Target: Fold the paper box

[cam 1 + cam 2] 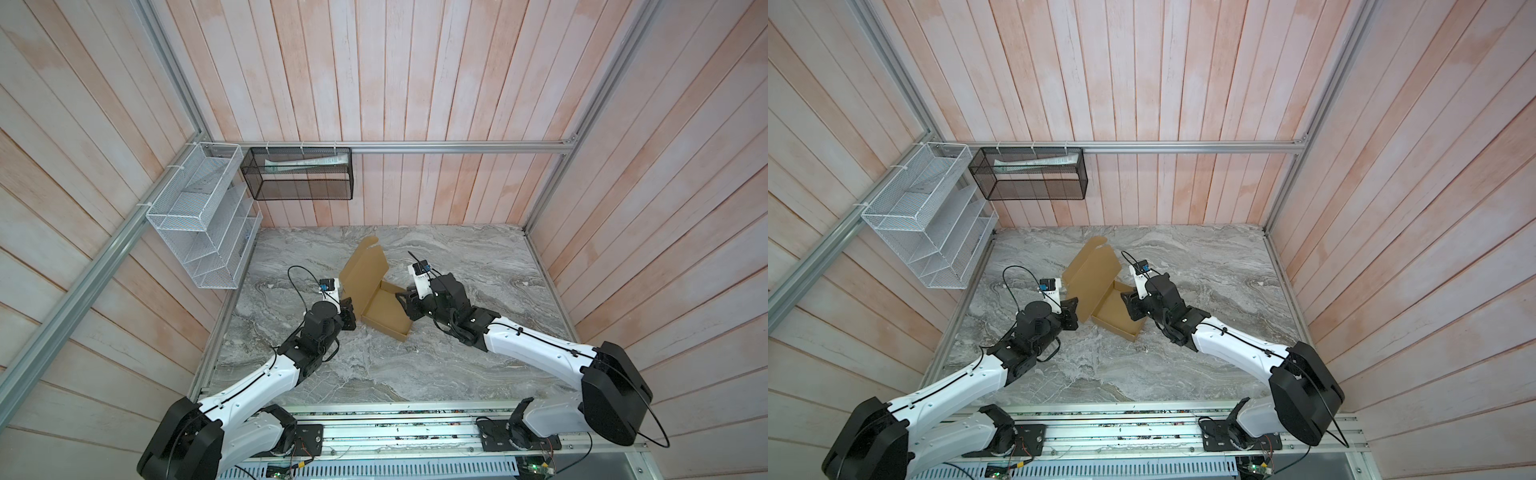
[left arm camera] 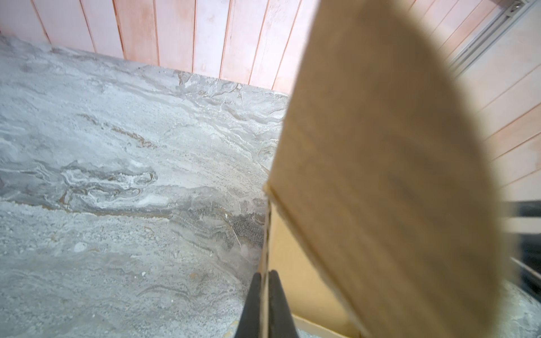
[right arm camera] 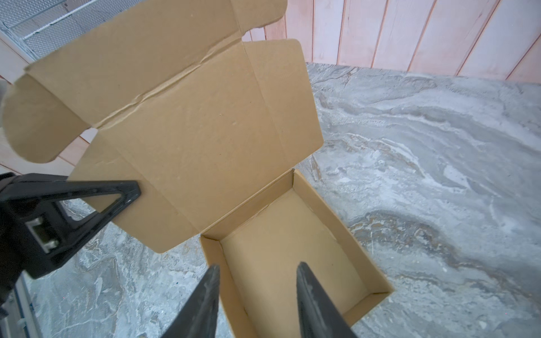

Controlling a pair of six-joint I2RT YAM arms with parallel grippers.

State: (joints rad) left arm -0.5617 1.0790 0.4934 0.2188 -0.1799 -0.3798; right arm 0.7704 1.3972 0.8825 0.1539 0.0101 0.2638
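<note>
The paper box (image 1: pixel 384 312) (image 1: pixel 1115 312) is plain brown cardboard on the marble table. Its shallow tray (image 3: pixel 289 234) is formed and its lid (image 3: pixel 187 123) stands raised and tilted back, flaps spread. My left gripper (image 1: pixel 348 308) (image 1: pixel 1071 308) (image 2: pixel 265 273) is shut on the edge of the lid's side flap (image 2: pixel 380 175), and one of its fingers (image 3: pixel 128 190) shows against that flap in the right wrist view. My right gripper (image 1: pixel 403 297) (image 1: pixel 1126 298) (image 3: pixel 257 266) is open over the tray's opposite side, both fingers well above it, holding nothing.
A white wire rack (image 1: pixel 199 216) and a black mesh basket (image 1: pixel 299 174) holding a folded paper hang on the back-left walls above the table. Plank walls close in the table (image 1: pixel 457 257) on three sides. The arms' base rail (image 1: pixel 395 432) runs along the front.
</note>
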